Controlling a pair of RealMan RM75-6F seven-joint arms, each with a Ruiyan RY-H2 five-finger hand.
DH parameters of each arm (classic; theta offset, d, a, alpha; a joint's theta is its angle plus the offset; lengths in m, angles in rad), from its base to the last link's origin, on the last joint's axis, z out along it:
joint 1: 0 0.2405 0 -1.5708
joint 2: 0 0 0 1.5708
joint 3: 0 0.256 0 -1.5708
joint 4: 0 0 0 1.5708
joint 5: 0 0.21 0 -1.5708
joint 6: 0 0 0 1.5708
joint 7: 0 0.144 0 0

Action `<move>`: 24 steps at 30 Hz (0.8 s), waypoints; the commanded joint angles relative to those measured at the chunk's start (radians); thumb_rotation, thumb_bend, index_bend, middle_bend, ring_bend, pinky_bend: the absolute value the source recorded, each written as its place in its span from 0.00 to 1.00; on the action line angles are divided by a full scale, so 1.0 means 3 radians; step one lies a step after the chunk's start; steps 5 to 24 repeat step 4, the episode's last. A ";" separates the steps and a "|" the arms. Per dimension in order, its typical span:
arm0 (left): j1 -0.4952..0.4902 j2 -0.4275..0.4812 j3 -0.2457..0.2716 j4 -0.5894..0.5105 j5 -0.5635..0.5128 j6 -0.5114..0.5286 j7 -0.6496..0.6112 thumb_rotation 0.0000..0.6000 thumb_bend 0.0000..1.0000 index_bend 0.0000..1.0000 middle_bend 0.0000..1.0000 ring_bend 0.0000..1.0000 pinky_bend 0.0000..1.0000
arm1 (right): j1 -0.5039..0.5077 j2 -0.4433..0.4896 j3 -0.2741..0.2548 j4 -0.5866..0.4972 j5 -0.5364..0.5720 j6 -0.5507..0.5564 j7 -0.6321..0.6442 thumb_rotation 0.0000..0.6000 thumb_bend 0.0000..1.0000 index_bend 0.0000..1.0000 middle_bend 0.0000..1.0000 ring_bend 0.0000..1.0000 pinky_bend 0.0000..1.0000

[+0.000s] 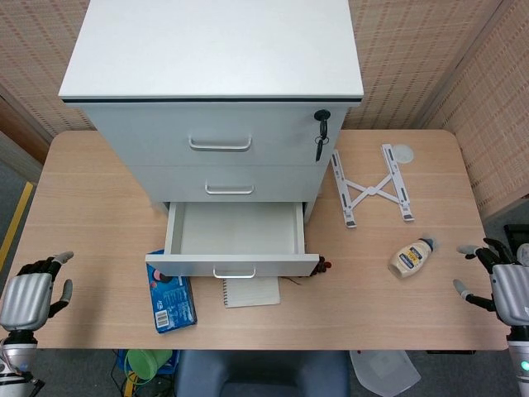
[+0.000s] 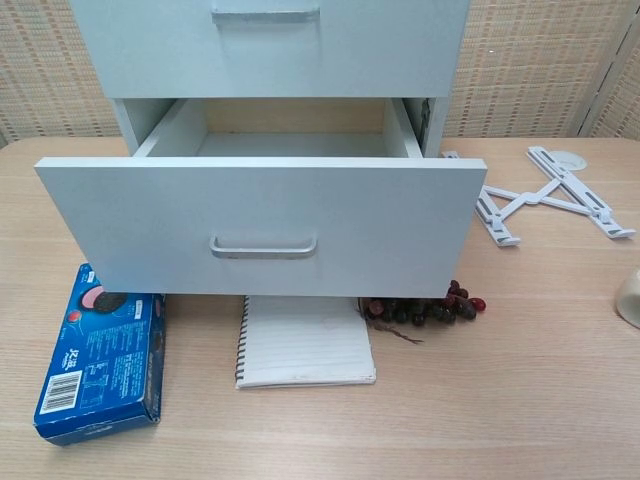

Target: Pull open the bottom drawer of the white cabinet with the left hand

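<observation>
The white cabinet (image 1: 212, 50) stands at the back of the table. Its bottom drawer (image 1: 234, 265) is pulled out and empty inside; the chest view shows the drawer front (image 2: 260, 225) with its metal handle (image 2: 263, 246). My left hand (image 1: 29, 296) hovers at the table's left front corner, far from the drawer, fingers apart and holding nothing. My right hand (image 1: 500, 281) hangs off the right front edge, fingers spread, also empty. Neither hand shows in the chest view.
A blue cookie box (image 1: 171, 301) lies partly under the left end of the drawer front. A spiral notebook (image 2: 303, 342) and dark grapes (image 2: 425, 306) lie under it. A white folding stand (image 1: 373, 187) and a squeeze bottle (image 1: 410, 258) sit to the right. Keys (image 1: 321, 132) hang from the top drawer's lock.
</observation>
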 commanded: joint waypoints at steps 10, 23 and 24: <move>0.0066 -0.0092 -0.0011 0.0063 0.0034 0.0021 0.0060 1.00 0.48 0.20 0.27 0.30 0.28 | 0.0003 -0.0007 -0.0006 0.0010 0.0001 -0.0008 -0.0001 1.00 0.20 0.31 0.39 0.33 0.44; 0.0066 -0.0092 -0.0011 0.0063 0.0034 0.0021 0.0060 1.00 0.48 0.20 0.27 0.30 0.28 | 0.0003 -0.0007 -0.0006 0.0010 0.0001 -0.0008 -0.0001 1.00 0.20 0.31 0.39 0.33 0.44; 0.0066 -0.0092 -0.0011 0.0063 0.0034 0.0021 0.0060 1.00 0.48 0.20 0.27 0.30 0.28 | 0.0003 -0.0007 -0.0006 0.0010 0.0001 -0.0008 -0.0001 1.00 0.20 0.31 0.39 0.33 0.44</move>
